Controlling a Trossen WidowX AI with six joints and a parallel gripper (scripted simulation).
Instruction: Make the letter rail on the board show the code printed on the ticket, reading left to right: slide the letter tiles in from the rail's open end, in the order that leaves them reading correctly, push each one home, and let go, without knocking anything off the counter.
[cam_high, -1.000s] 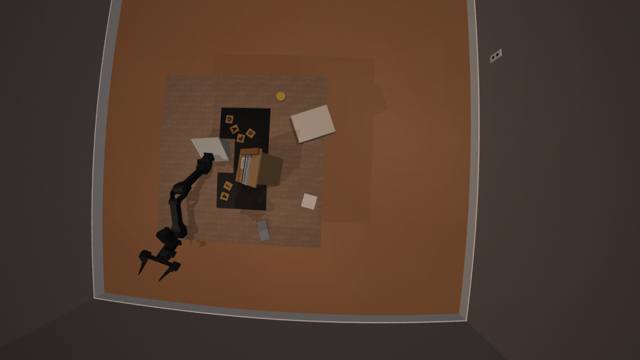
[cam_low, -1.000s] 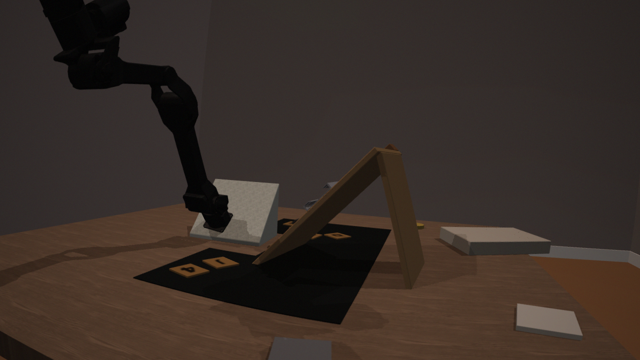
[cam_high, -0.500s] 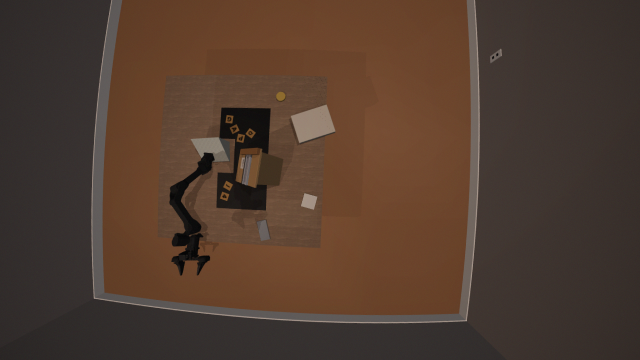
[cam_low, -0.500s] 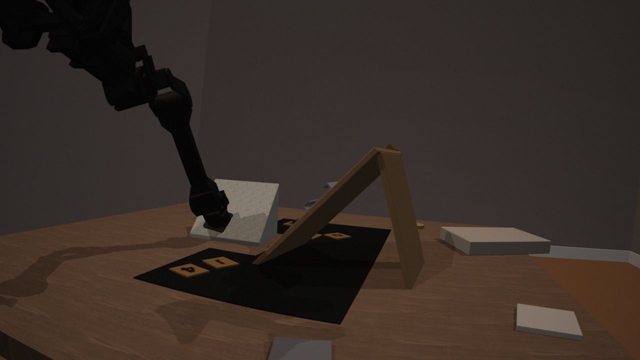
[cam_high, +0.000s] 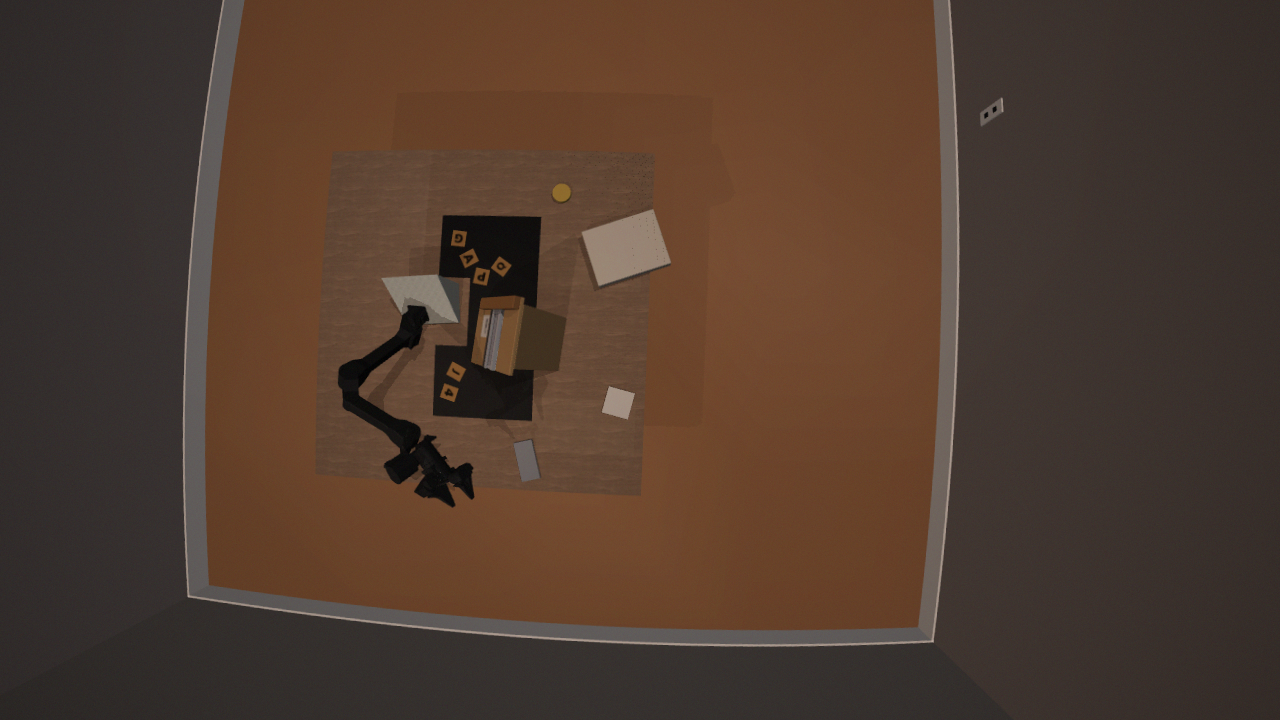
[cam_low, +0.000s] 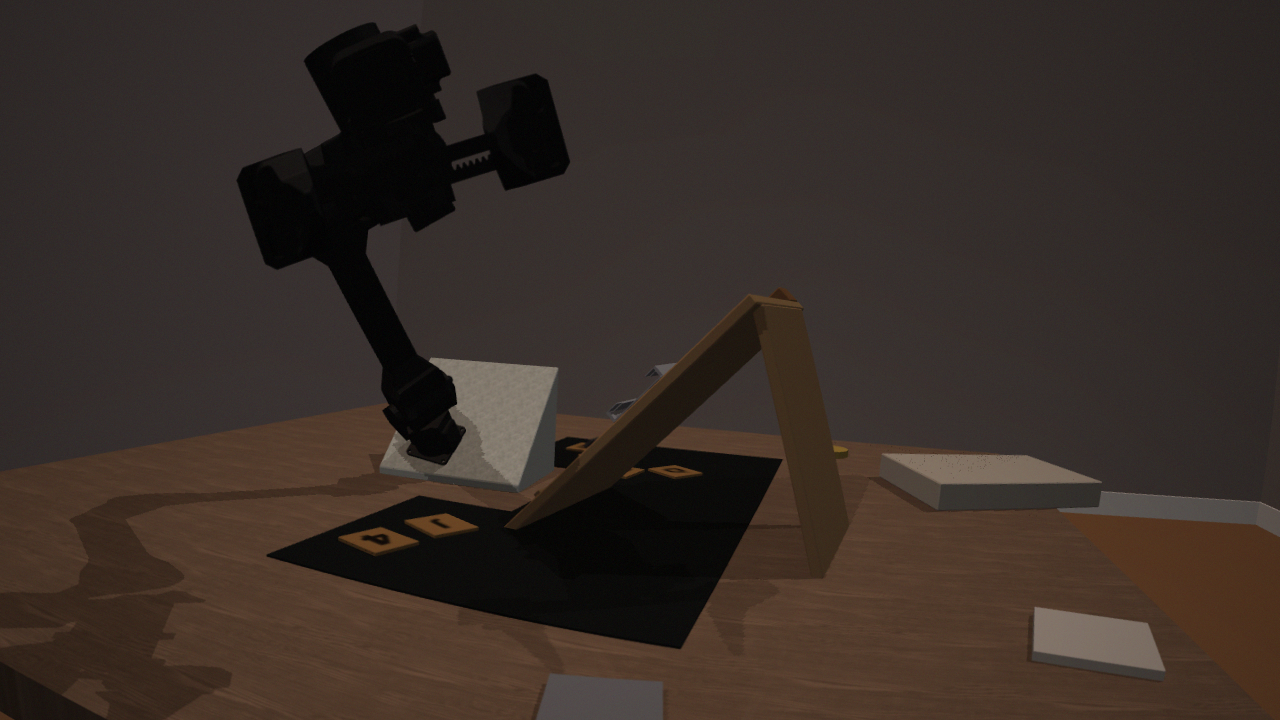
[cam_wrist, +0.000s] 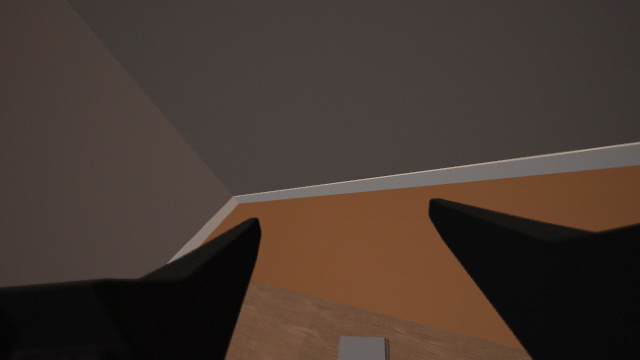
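Note:
My gripper (cam_high: 462, 501) (cam_wrist: 344, 216) is open and empty, held high beyond the counter's near-left edge, away from the tiles. The wooden board (cam_high: 511, 349) (cam_low: 662, 402) leans on its rear leg. Its grey rail (cam_high: 493, 340) runs along it; I can make out no tile in it. The ticket (cam_high: 485, 325) is a small white patch on the board, its print too small to read. Tiles G (cam_high: 458, 238), A (cam_high: 469, 258), P (cam_high: 481, 276) and O (cam_high: 501, 265) lie beyond the board. Tiles J (cam_high: 455, 371) (cam_low: 440, 524) and 4 (cam_high: 449, 392) (cam_low: 378, 539) lie on the near side.
A black mat (cam_high: 487, 407) (cam_low: 626, 600) lies under the tiles. A pale wedge (cam_high: 434, 288) (cam_low: 501, 411) stands by the arm base. A grey block (cam_high: 527, 460) (cam_wrist: 362, 348), white pad (cam_high: 618, 402), white box (cam_high: 626, 248) and yellow disc (cam_high: 561, 192) sit around the board.

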